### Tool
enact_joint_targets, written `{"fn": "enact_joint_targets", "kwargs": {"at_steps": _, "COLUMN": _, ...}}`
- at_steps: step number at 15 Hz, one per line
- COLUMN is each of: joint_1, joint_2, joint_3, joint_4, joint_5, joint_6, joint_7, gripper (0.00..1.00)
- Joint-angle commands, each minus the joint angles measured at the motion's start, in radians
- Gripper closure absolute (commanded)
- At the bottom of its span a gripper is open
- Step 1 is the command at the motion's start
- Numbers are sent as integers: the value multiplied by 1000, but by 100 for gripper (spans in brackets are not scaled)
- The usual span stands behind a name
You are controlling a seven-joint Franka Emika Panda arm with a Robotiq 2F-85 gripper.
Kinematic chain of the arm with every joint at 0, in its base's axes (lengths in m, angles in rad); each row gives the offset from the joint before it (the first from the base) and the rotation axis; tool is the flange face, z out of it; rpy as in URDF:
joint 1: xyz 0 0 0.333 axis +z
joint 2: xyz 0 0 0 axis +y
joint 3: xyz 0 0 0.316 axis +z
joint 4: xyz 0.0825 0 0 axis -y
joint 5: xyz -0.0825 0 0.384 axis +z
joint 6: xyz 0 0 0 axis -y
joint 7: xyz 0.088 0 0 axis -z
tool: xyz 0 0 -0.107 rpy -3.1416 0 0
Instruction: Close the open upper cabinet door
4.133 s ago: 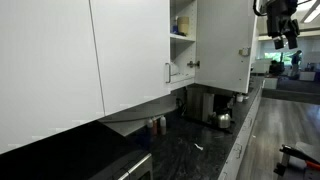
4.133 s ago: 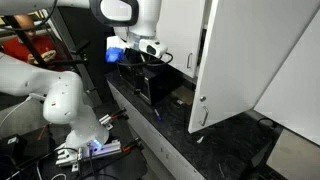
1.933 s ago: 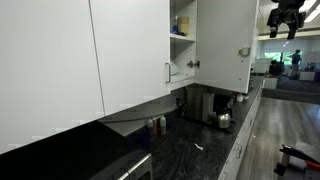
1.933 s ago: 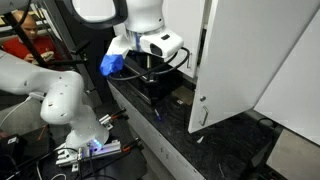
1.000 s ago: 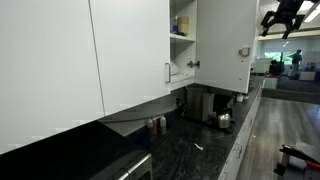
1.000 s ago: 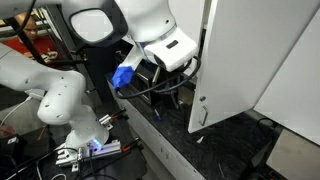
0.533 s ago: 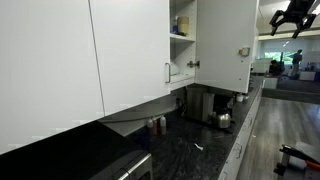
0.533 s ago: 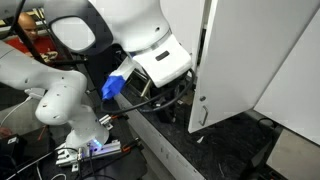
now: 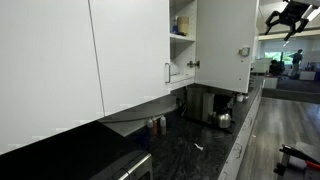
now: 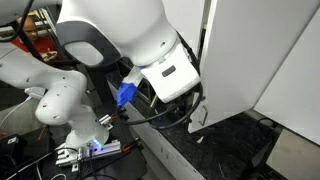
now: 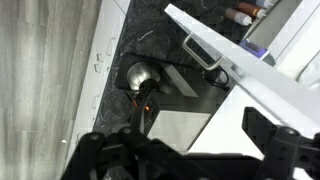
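Note:
The open upper cabinet door (image 9: 225, 45) is glossy white and swung out from the wall cabinets, with its slim silver handle (image 9: 241, 51) near the lower corner. It also shows at the right in an exterior view (image 10: 265, 60). In the wrist view I look down along its free edge (image 11: 255, 85) and handle (image 11: 202, 50). My gripper (image 9: 285, 14) hangs high up, beyond the door's free edge and apart from it. Its dark fingers (image 11: 190, 160) are spread wide and empty. In an exterior view my white arm (image 10: 150, 50) hides the gripper.
The open cabinet shows shelves (image 9: 183, 40). Below it a coffee machine (image 9: 212, 104) and a metal kettle (image 9: 224, 120) stand on the dark counter (image 9: 190, 150), with small bottles (image 9: 155, 125) further along. Closed white doors (image 9: 60, 50) line the wall. My white arm's base stands nearby.
My arm has swung closer to the door and now fills the middle of one exterior view. The gripper has risen and shifted slightly near the door's free edge. The door has not moved.

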State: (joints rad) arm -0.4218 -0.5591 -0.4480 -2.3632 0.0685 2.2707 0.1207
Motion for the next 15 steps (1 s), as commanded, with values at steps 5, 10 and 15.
{"fn": "enact_joint_targets", "kwargs": {"at_steps": 5, "joint_1": -9, "joint_2": 58, "joint_3": 25, "joint_4": -40, "joint_5": 85, "joint_6": 266, "joint_7": 49, "gripper": 0}}
{"fn": "enact_joint_targets", "kwargs": {"at_steps": 10, "joint_1": 21, "joint_2": 57, "joint_3": 14, "joint_4": -72, "joint_5": 176, "joint_6": 347, "joint_7": 61, "gripper": 0}}
{"fn": "enact_joint_targets", "kwargs": {"at_steps": 15, "joint_1": 74, "joint_2": 55, "joint_3": -3, "joint_4": -83, "joint_5": 343, "joint_6": 400, "joint_7": 64, "gripper": 0}}
